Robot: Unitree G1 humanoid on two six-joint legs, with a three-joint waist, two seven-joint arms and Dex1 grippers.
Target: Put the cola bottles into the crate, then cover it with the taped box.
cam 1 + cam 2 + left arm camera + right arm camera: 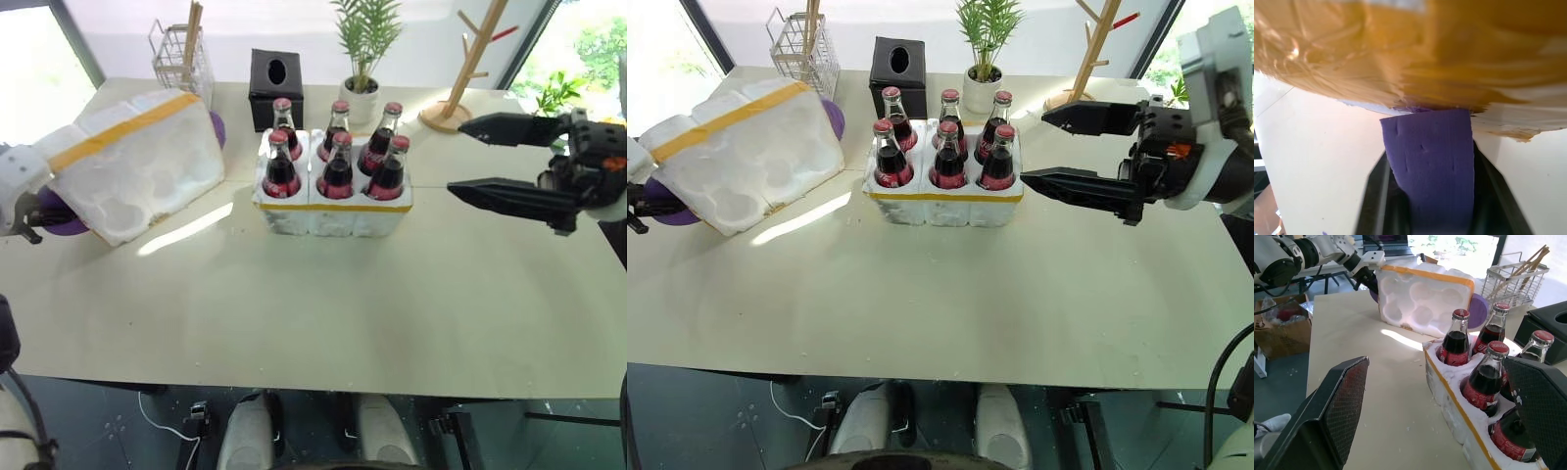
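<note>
Cola bottles (pixel 338 155): all six sit in your crate (pixel 333 208) | taped box (pixel 137 162): tilted at table's left | left gripper (pixel 24 223): clamped on its purple tab (pixel 1430 161) | right gripper (pixel 1063 152): spread wide, empty, beside crate

The right gripper (pixel 1058 147) has two long black tapered fingers (pixel 1327 416) with cross-hatched inner pads, on a black wrist block bearing a small orange mark. Behind it sits a white forearm shell. The left gripper (pixel 22 227) is black below a white perforated cuff.

Six cola bottles (pixel 942 145) fill the crate (pixel 942 206); taped box (pixel 743 152) stands tilted beside.
</note>
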